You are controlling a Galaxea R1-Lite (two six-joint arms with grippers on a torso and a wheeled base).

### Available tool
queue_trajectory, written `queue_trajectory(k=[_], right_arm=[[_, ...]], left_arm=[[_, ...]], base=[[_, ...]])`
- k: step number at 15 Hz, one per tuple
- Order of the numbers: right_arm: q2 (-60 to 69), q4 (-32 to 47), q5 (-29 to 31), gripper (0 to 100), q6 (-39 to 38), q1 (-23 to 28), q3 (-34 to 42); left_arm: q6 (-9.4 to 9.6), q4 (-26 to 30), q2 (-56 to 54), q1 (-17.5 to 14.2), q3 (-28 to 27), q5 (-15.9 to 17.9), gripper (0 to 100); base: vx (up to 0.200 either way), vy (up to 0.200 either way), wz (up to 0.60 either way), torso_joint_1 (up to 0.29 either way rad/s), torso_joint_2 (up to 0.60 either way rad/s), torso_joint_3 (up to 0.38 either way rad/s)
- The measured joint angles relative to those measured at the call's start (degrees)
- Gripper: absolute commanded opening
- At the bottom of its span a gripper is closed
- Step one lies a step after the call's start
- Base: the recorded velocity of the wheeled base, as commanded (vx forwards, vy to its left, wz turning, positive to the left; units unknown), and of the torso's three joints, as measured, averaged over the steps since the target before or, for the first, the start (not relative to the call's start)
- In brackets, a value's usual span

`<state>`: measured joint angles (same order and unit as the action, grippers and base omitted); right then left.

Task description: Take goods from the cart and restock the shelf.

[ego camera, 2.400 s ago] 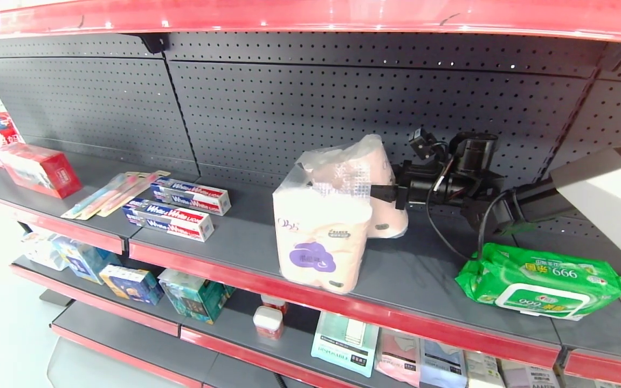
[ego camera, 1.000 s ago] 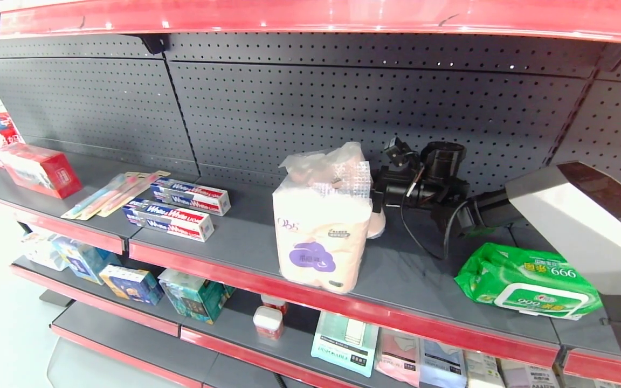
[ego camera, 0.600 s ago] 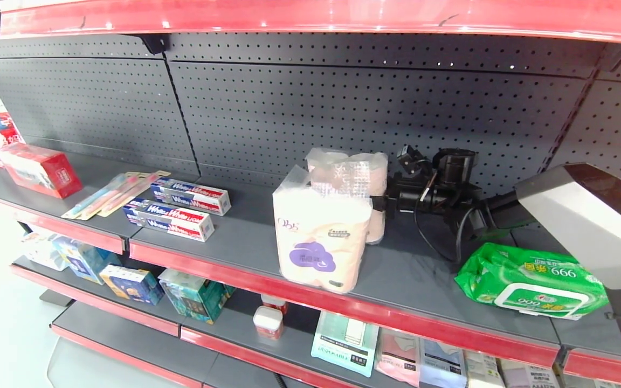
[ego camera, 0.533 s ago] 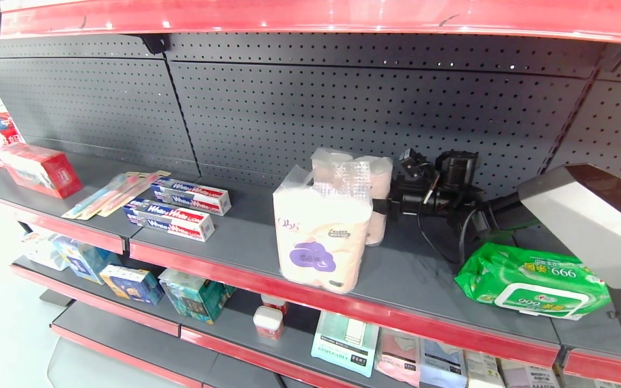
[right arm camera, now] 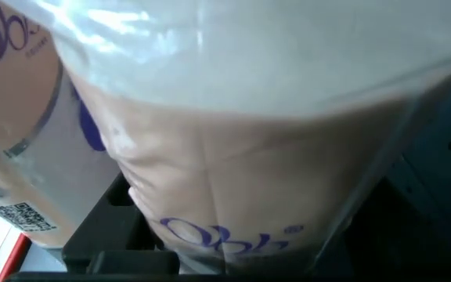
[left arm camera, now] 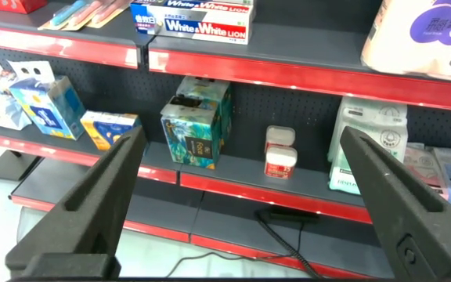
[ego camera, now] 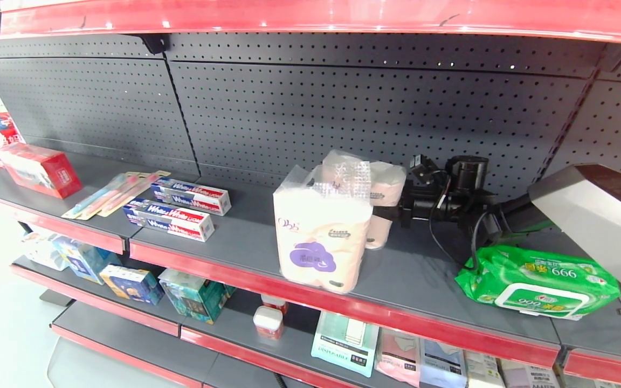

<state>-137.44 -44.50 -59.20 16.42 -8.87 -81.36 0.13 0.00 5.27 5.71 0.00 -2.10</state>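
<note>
Your right gripper pinches the toilet-roll pack upright behind its twin to stock depthwise; your left gripper hangs spread.

Two toothpaste boxes are laid just beside some toothbrushes, red box parked far left, green wipes pack dumped far right.

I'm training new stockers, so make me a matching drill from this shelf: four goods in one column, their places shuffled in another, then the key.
1. red box
2. toothpaste boxes
3. green wipes pack
4. rear roll pack

a. gripped by the right tool
b. far left of the shelf
c. shelf's right, near the front edge
d. between toothbrushes and front roll pack

Pairs: 1-b, 2-d, 3-c, 4-a
</note>
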Motion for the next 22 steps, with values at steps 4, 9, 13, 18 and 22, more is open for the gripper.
queue_trajectory(k=[4, 9, 13, 18, 22], right_arm=[[0.0, 0.0, -2.8, 0, 0.6, -0.4, -0.2], [0.0, 0.0, -3.3, 0, 0.7, -1.3, -0.7], [0.0, 0.0, -5.8, 0, 0.4, -2.1, -1.4], [-0.1, 0.0, -6.1, 0, 0.9, -2.1, -1.4], [-0.1, 0.1, -5.6, 0, 0.9, -2.0, -1.0]], left_arm=[[0.02, 0.0, 0.0, 0.0, 0.0, 0.0, 100], [0.0, 0.0, 0.0, 0.0, 0.0, 0.0, 100], [0.02, 0.0, 0.0, 0.0, 0.0, 0.0, 100], [0.0, 0.0, 0.0, 0.0, 0.0, 0.0, 100], [-0.02, 0.0, 0.0, 0.0, 0.0, 0.0, 100]], base=[[0.0, 0.0, 0.0, 0.0, 0.0, 0.0], [0.0, 0.0, 0.0, 0.0, 0.0, 0.0], [0.0, 0.0, 0.0, 0.0, 0.0, 0.0], [0.0, 0.0, 0.0, 0.0, 0.0, 0.0], [0.0, 0.0, 0.0, 0.0, 0.0, 0.0]])
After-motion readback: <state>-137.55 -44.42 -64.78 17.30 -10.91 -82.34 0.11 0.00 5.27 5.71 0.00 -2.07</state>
